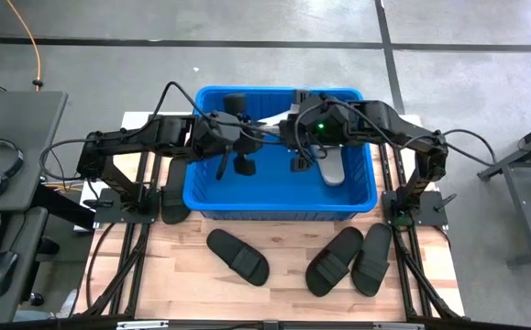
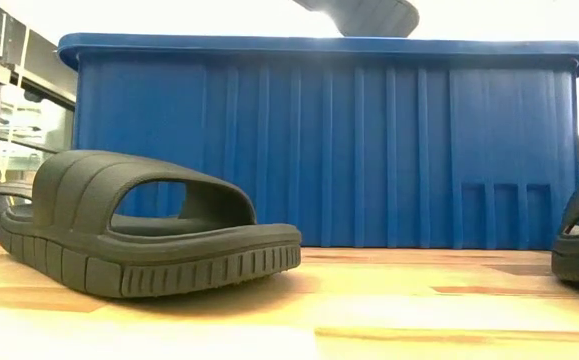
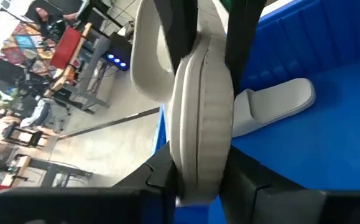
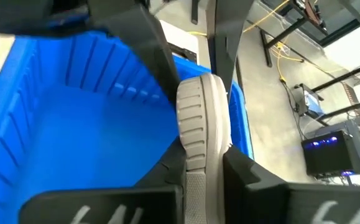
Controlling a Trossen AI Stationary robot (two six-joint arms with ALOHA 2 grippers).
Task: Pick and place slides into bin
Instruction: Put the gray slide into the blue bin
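Observation:
The blue bin (image 1: 279, 213) stands at the table's far middle and fills the low view (image 2: 329, 150). My two grippers meet over it, both shut on one light grey slide (image 1: 279, 124), which stands on edge above the bin. Its sole shows above the rim in the low view (image 2: 369, 14). My left gripper (image 1: 258, 137) comes from the left and my right gripper (image 1: 291, 134) from the right. A second light grey slide (image 1: 334, 170) lies on the bin floor; it also shows in the left wrist view (image 3: 279, 102). My left gripper pinches the slide's sole (image 3: 201, 137) between its two fingers, one finger (image 3: 161, 177) on the strap side, the other (image 3: 245, 180) on the underside. It comes slanting down from the table's left. The slide stands on edge, lifted clear over the bin. My right gripper pinches the same sole (image 4: 198, 124) at its opposite end between its two fingers (image 4: 251, 177), one on each flat face. It comes slanting down from the table's right. The ribbed side edge faces its camera and the slide is clear of the bin floor.
Three black slides (image 1: 237, 257) (image 1: 334, 261) (image 1: 372, 258) lie on the wooden table in front of the bin; one is close in the low view (image 2: 149, 235). Another black slide (image 1: 175, 202) lies left of the bin. A desk with headphones stands at the far left.

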